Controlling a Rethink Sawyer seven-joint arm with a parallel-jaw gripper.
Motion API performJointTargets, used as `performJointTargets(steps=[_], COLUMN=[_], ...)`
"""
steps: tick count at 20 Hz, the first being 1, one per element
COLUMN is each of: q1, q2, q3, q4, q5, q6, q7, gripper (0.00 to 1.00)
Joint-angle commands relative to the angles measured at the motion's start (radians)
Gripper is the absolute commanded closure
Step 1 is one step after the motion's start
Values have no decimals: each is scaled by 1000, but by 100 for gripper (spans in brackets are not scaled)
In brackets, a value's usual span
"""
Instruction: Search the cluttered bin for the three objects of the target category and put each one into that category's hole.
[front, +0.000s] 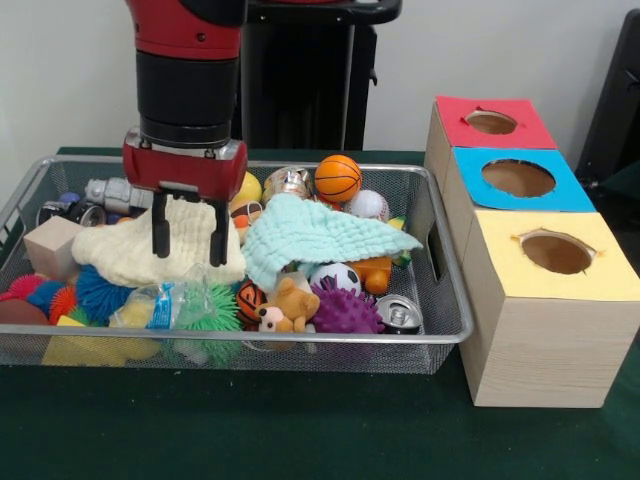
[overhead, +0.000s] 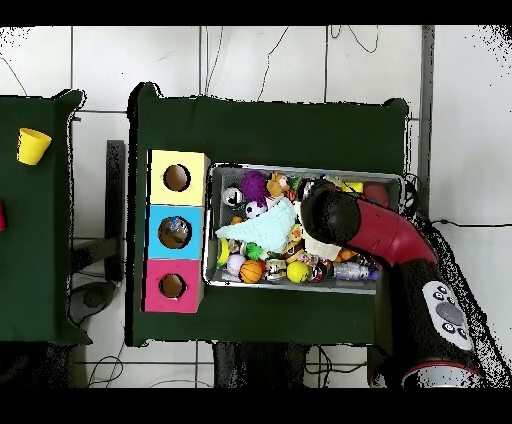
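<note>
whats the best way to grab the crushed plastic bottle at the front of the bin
Judging by the front view, the crushed bottle lies on its side against the wire bin's near wall, between a blue spiky ball and a green spiky ball. Probably come straight down from above and pinch across its narrow crumpled middle, since the neighbours and the wall block side approaches. The open gripper hangs just behind it.

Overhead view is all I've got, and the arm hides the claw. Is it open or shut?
Observer: Open. The claw points down with its two fingers apart, over the pale yellow waffle cloth.
Operator: Any clear bottle showing?
Observer: Yes. A crushed clear plastic bottle with a blue label lies by the silver wire-mesh basket's rim on the side away from the robot, beside the green spiky ball.
</note>
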Motion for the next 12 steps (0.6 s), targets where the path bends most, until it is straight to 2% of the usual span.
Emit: performJointTargets(steps=[1,12], q1=[-12,-49], q2=[6,59], q3=[27,59], q4=[110,109], q5=[-52,-87], q6=[34,-106], q7=[76,80], gripper=[0,0])
